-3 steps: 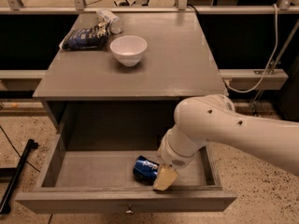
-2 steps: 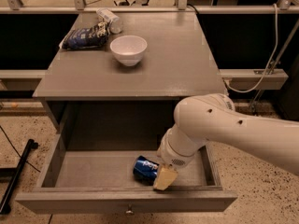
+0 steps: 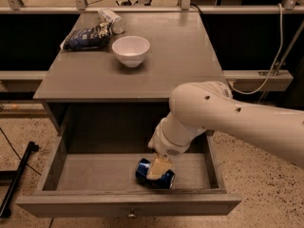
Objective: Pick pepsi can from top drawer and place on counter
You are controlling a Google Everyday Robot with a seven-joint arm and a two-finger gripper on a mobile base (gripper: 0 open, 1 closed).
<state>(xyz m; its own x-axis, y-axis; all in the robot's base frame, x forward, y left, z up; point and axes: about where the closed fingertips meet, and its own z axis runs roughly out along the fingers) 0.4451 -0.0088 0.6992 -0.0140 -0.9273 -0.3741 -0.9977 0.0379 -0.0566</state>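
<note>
Grey counter (image 3: 190, 65) is topping a grey cabinet. The top drawer (image 3: 90, 172) beneath it is standing pulled out toward the camera, with a small round knob (image 3: 132, 215) showing on its front panel.

Pepsi can (image 3: 142, 171) is lying on its side in the drawer, close to the front wall and a little right of centre. It appears to be resting on the drawer floor.

White arm (image 3: 228, 118) is coming in from the right, bending down past the counter's front edge and into the drawer. Tool (image 3: 159, 169) is sitting right on the can, its tan tip lying across the can's upper side and hiding the middle of it. How wide the tool is standing, and whether it is gripping the can, cannot be told from here, as the wrist is covering most of it.

On the counter, a white bowl (image 3: 130, 49) is sitting left of centre toward the back. A dark blue snack bag (image 3: 85, 36) is lying near the back left corner, just beside the bowl. A small whitish container (image 3: 111, 19) is lying behind the bag, up against it.

Speckled floor (image 3: 28, 127) is showing on both sides of the cabinet. A thin black rod (image 3: 16, 179) is lying on it left of the drawer.
</note>
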